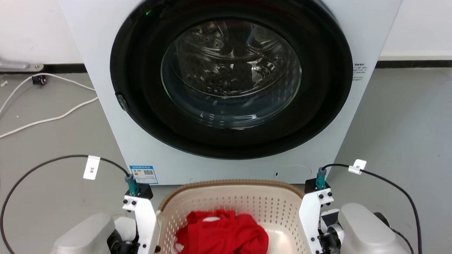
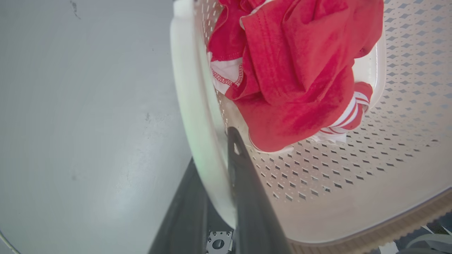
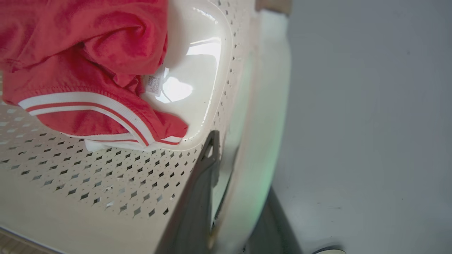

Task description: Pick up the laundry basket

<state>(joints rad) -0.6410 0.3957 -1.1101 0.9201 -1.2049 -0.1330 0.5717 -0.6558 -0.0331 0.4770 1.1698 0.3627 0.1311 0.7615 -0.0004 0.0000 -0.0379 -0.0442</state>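
Laundry basket (image 1: 242, 204) is sitting just near of the washing machine (image 1: 100, 62), prob. light, stiff plastic w/ a red shirt (image 1: 222, 236) inside; left gripper (image 2: 213, 151) & right gripper (image 3: 240, 165) are clamping its side rims.

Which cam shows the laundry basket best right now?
Head view: the laundry basket shows with its brown rim, far wall and both sides, before the washing machine. Each wrist view gives one side wall up close, the left gripper and right gripper straddling it, red garment inside.
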